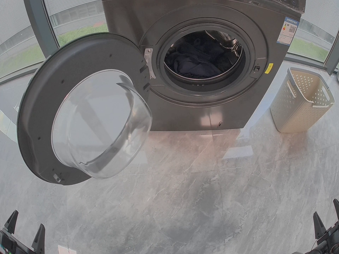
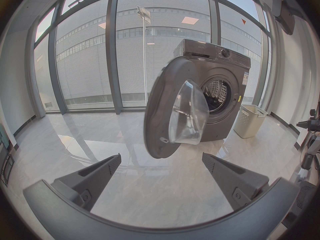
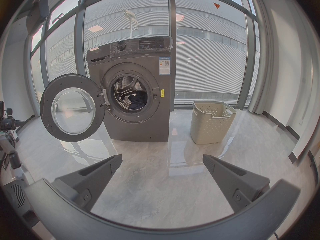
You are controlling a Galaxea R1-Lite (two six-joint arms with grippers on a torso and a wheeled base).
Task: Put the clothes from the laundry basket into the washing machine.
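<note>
A dark grey washing machine [image 1: 212, 71] stands ahead with its round door [image 1: 84, 106] swung wide to the left. Dark clothes [image 1: 197, 60] lie inside the drum, also seen as dark clothes [image 3: 135, 100] from the right wrist. A beige perforated laundry basket [image 1: 303, 101] stands on the floor to the machine's right; its inside looks bare in the right wrist view [image 3: 211, 120]. My left gripper [image 1: 24, 231] sits low at the front left, open and holding nothing. My right gripper [image 1: 326, 216] sits low at the front right, also open and holding nothing.
The open door [image 2: 173, 110] juts out over the glossy grey floor [image 1: 197, 194] between me and the machine. Tall glass windows [image 3: 206, 50] stand behind the machine. My own right arm is off to the right side.
</note>
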